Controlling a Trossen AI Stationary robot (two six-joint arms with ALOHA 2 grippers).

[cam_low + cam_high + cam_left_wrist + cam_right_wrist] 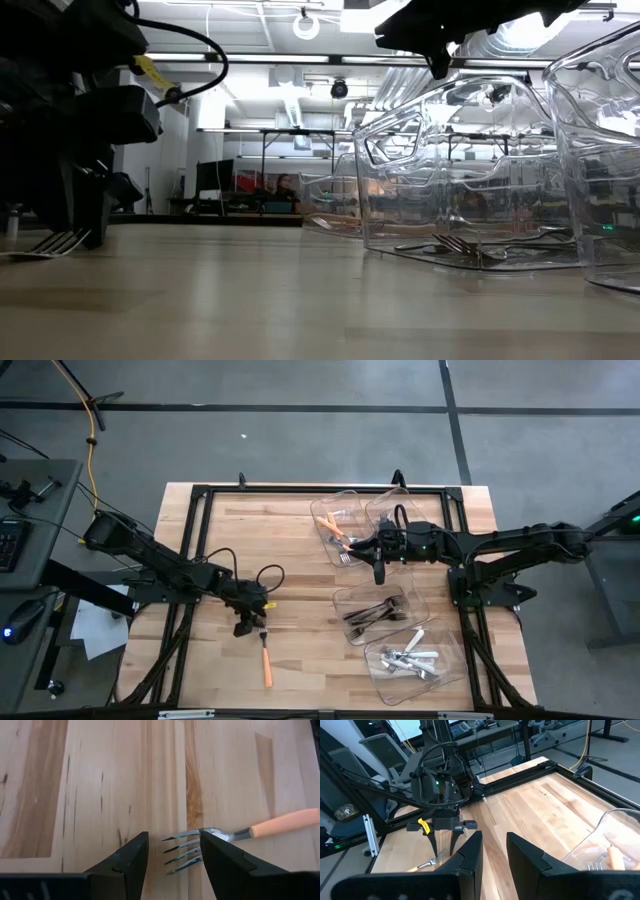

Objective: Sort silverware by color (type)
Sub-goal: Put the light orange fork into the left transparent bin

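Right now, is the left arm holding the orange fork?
No, the orange fork lies flat on the table, tines between the open left fingers.

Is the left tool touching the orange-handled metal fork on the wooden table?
Cannot tell. In the left wrist view the open left tool frames the orange-handled metal fork, tines between its fingers, but one finger overlaps the neck.

The high view looks straight down on the table; the low view skims across it; both wrist views share the orange-handled fork.
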